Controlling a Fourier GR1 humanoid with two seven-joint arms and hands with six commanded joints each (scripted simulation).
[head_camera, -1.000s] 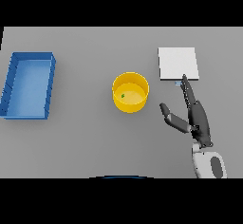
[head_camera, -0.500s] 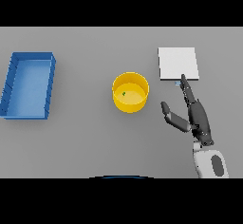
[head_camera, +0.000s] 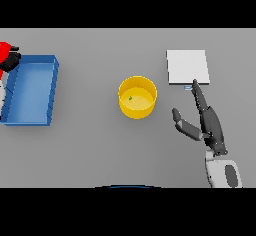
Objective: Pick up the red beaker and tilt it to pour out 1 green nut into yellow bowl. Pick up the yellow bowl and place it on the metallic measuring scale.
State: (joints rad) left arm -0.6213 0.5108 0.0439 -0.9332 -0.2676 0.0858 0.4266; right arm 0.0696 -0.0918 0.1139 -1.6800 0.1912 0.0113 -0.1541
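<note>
The yellow bowl (head_camera: 137, 97) stands mid-table with one small green nut (head_camera: 130, 98) inside. At the far left edge a bit of the red beaker (head_camera: 4, 49) shows, with the dark fingers of my left hand (head_camera: 11, 60) curled round it, above the blue bin's far left corner. Most of that hand and of the beaker is cut off by the view's edge. My right hand (head_camera: 210, 124) lies open to the right of the bowl, clear of it. Its straight fingers point at the near edge of the flat metallic scale (head_camera: 187, 66), and its thumb is spread toward the bowl.
A blue rectangular bin (head_camera: 30, 89) sits at the left side of the table, its walls raised. The scale lies at the back right.
The red beaker and my left hand have come into view at the left edge; neither showed before. The right hand, bowl and nut stay where they were.
</note>
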